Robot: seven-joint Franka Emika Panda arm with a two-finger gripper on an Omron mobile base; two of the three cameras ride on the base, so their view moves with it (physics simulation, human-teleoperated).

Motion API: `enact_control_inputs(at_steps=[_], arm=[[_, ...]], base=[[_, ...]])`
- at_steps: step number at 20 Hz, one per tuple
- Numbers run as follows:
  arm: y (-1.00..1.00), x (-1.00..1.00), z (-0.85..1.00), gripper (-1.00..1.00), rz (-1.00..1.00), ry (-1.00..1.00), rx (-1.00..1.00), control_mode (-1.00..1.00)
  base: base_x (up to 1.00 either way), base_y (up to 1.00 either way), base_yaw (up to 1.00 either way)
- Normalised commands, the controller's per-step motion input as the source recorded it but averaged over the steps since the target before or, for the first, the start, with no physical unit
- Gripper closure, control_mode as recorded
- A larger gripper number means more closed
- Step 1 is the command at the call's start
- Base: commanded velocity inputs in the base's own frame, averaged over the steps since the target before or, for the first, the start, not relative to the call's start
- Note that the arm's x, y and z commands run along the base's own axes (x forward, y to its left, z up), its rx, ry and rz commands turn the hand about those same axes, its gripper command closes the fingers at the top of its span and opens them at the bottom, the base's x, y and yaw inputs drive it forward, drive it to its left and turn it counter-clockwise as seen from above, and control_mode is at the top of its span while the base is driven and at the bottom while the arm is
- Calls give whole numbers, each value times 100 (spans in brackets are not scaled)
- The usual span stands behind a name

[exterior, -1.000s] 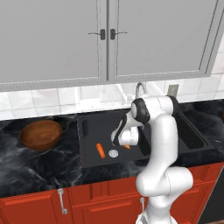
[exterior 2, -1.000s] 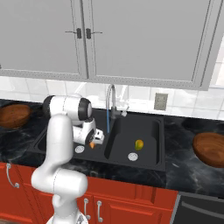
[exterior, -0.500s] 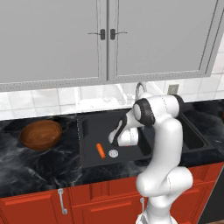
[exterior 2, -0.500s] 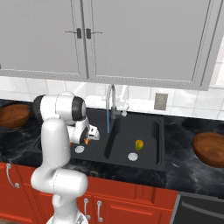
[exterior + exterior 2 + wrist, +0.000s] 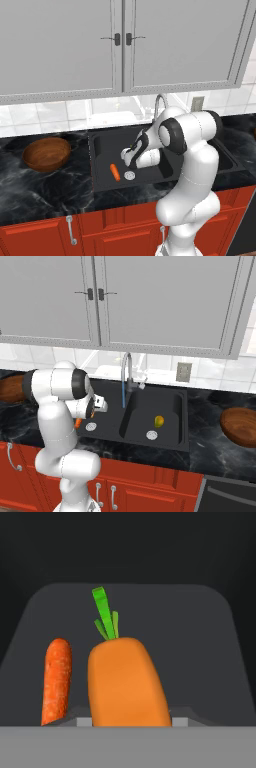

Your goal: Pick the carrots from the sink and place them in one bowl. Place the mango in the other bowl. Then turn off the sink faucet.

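In the hand view one carrot (image 5: 127,682) stands large and close, green top pointing away, with my gripper (image 5: 129,721) shut on its thick end. A second carrot (image 5: 56,679) lies on the floor of the black sink (image 5: 200,637) just to its left. From the left base view my gripper (image 5: 131,152) hangs over the left basin, slightly above and right of the lying carrot (image 5: 115,172). The mango (image 5: 159,421) rests in the right basin near its drain. A wooden bowl (image 5: 47,153) sits on the counter left of the sink, another bowl (image 5: 240,426) on the right. The faucet (image 5: 127,371) runs a thin stream.
A silver drain disc (image 5: 129,175) lies beside the loose carrot, another drain (image 5: 151,434) near the mango. Grey wall cabinets (image 5: 120,45) hang above the tiled backsplash. Black marble counter (image 5: 45,187) stretches on both sides; red cabinet fronts run below.
My hand has carried the held carrot leftward and slightly up, staying over the left basin. The other carrot, mango and bowls have stayed put.
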Motion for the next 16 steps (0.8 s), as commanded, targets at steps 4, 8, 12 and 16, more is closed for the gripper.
enact_control_inputs(at_steps=[4,8,12,16], arm=[[20,-22,58,100,0,-1,0,-100],[14,-19,60,100,0,0,0,-100],[6,-11,64,100,0,0,0,-100],[1,-14,64,100,0,0,0,-100]], base=[[0,0,0],[0,0,0],[0,0,0],[0,0,0]])
